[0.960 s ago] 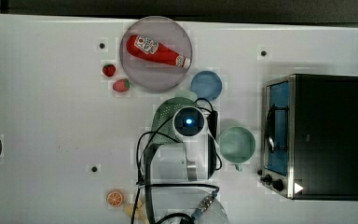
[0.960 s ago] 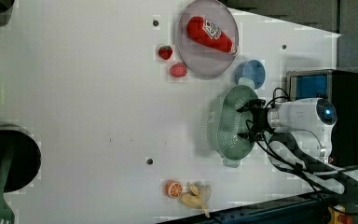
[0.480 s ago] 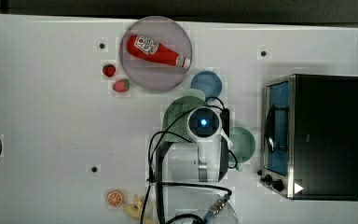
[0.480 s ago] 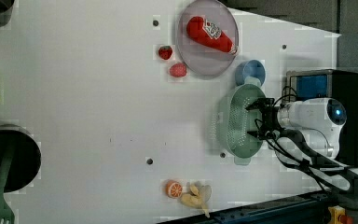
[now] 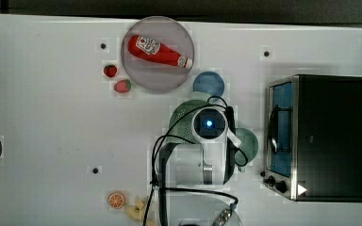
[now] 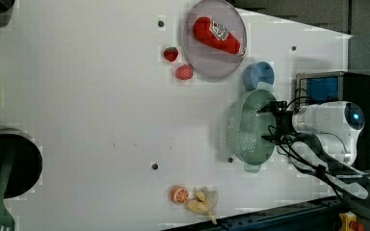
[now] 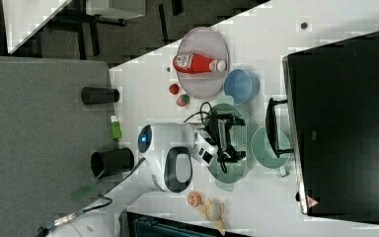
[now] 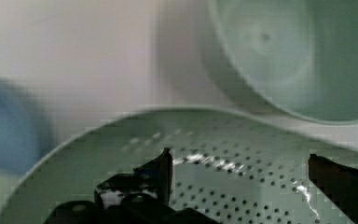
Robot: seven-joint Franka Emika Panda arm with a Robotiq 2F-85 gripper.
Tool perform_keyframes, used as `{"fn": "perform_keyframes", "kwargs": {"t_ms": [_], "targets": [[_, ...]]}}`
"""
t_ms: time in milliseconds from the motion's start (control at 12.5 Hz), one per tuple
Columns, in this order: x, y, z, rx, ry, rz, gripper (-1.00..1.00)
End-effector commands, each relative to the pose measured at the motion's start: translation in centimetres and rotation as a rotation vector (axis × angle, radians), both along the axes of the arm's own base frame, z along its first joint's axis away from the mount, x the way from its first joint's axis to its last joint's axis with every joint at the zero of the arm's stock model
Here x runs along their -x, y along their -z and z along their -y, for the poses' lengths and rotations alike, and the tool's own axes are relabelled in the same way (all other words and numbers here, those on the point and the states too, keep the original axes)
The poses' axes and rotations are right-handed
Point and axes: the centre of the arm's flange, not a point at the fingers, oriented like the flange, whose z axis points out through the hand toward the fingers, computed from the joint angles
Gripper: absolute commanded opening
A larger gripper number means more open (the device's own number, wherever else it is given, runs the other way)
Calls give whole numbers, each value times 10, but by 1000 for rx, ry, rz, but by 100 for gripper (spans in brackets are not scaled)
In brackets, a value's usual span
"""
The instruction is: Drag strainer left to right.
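White tabletop [image 5: 52, 117] under even light, small dark holes dotted across it. Black toaster oven [image 5: 327, 136] with blue-lit glass door just beyond end effector, toward the top view's right. Dark floor [image 7: 128, 19] past table edge in right view. Grey panel [image 7: 34, 138] behind arm base there.

I see a white surface [image 5: 42, 122]. Taking the strainer [image 6: 248, 130] as landmark in the left view: a blue bowl [image 6: 257, 75] just above it, a grey plate [image 6: 214, 45] up-left, two strawberries [image 6: 177, 62] beside that plate, an orange slice [image 6: 179, 195] below-left, a black oven [image 5: 327, 136] beyond it.
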Motion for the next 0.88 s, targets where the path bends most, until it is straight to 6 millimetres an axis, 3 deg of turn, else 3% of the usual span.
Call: {"fn": "perform_keyframes", "kwargs": {"t_ms": [80,320,640,880], "targets": [[-23,-88,-9,-22,-296,77,100],[-23,-182,-22,-30,-393,73,100],[-3,-304,-34,-108,-433,38,100],[6,-376,-36,-116,-664,20,100]]}}
